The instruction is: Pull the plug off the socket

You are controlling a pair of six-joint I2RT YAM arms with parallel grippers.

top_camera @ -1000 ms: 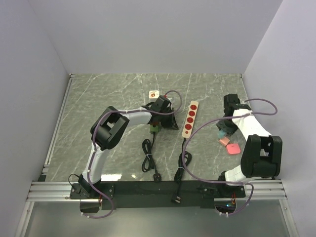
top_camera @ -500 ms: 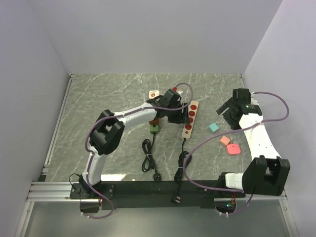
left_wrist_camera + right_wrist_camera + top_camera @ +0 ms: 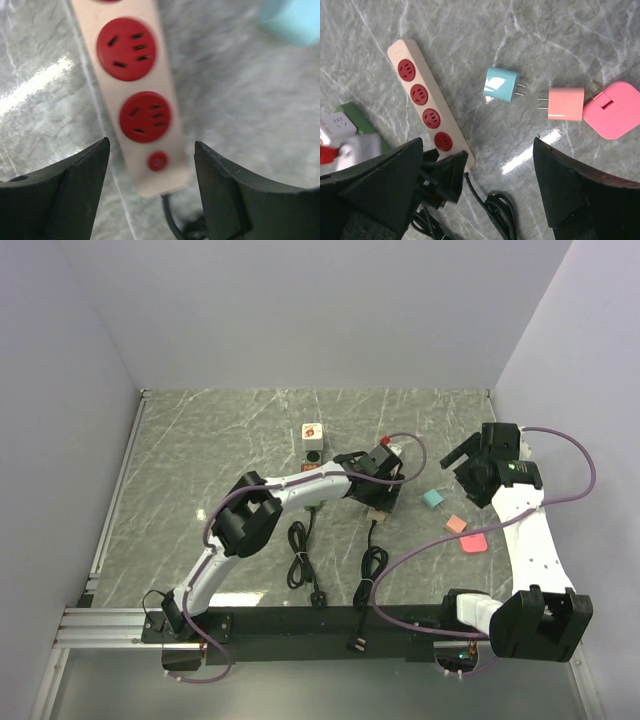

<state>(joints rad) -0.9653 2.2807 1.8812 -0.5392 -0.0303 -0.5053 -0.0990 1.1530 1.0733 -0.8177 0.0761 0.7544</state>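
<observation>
Left gripper (image 3: 150, 145) low over power strip (image 3: 115, 107), jaws spread either side; sockets (image 3: 145, 116) in view empty. Blue plug (image 3: 501, 84) loose at strip's 3 o'clock. Right gripper (image 3: 479, 145) aloft, jaws spread. Best practice, as judged: pin strip flat, pull straight along the pins, no twisting.

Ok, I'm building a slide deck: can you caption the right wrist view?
Right wrist view: power strip with four empty red sockets, blue adapter and pink adapter lying loose beside it.

Grey-green veined marble tabletop (image 3: 200, 440), plain pale lilac walls (image 3: 300, 310) on three sides.
</observation>
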